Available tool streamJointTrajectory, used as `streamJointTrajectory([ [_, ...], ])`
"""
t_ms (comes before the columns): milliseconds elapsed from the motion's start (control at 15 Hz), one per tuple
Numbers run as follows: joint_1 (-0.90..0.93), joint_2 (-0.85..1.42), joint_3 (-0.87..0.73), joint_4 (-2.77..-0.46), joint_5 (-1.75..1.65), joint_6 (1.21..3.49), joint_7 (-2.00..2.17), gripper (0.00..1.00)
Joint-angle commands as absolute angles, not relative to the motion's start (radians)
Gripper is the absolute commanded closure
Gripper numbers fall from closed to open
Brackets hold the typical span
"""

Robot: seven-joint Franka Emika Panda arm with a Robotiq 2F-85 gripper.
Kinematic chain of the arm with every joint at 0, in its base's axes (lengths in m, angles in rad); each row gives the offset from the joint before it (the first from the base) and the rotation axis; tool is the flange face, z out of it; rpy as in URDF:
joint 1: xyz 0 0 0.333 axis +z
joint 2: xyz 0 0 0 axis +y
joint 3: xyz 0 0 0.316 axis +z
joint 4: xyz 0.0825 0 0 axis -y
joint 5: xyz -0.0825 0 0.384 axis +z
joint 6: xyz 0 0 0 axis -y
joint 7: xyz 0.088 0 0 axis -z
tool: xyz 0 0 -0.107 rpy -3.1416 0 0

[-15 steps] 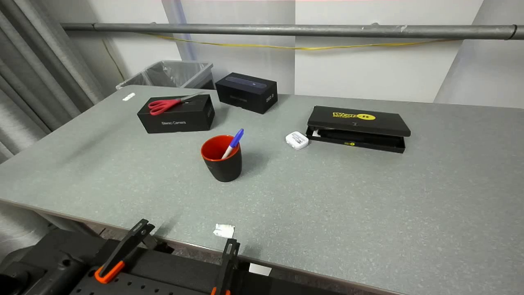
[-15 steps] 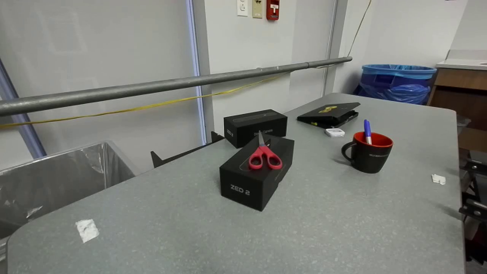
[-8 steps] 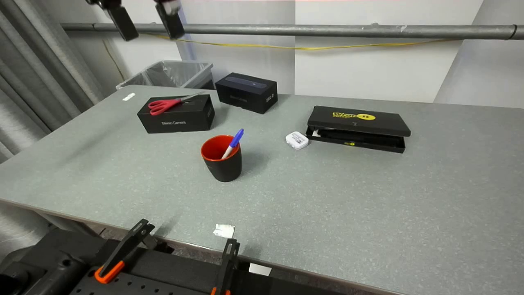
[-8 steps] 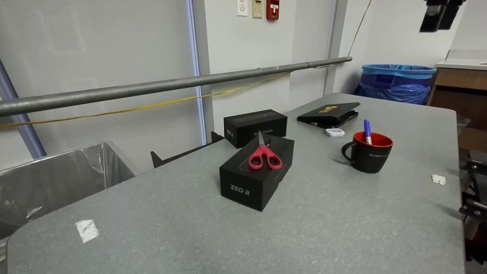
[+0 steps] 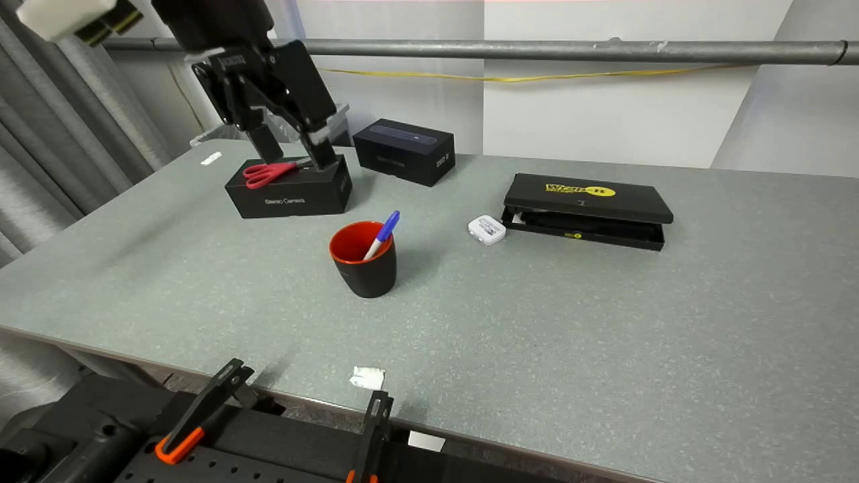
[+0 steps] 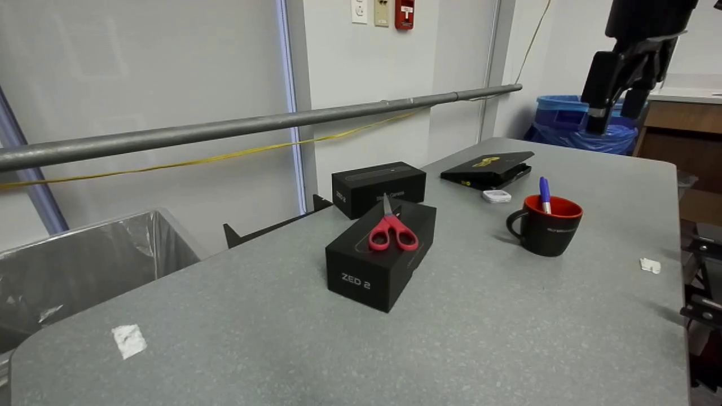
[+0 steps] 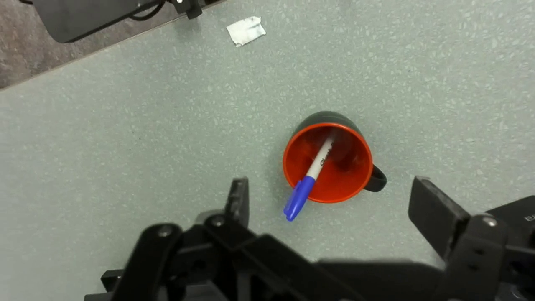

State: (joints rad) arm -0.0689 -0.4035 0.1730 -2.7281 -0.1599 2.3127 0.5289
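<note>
When seen from the wrist, note a slim white marker with a blue cap (image 7: pixel 311 178) slanting lengthwise in a round black, red-lined mug (image 7: pixel 345 177), pointing cap-first over the rim to lower left; in both exterior views, note a black two-fingered gripper (image 5: pixel 297 157) aimed down, seemingly well clear above, with jaws wide and unladen

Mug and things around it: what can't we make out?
- Mug: handle hidden by its body in an exterior view.
- Lettering on the mug: too small to read in an exterior view.
- Marker: lower end behind the mug's wall in both exterior views.
- Scissors: tips behind the gripper in an exterior view.
- Black box: cut off by the wrist view's right edge.
</note>
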Motion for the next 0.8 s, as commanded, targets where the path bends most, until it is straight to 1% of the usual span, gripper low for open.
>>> streamJointTrajectory([
  [0, -0.071, -0.4, 0.171, -2.727, -0.161, 2.311, 0.532, 0.0],
  [333, -0.082, -0.385, 0.189, -2.723, -0.179, 2.333, 0.582, 0.0],
  [533, -0.123, -0.287, 0.23, -2.711, -0.267, 2.407, 0.74, 0.0],
  [733, -0.15, -0.195, 0.236, -2.688, -0.374, 2.468, 0.897, 0.0],
])
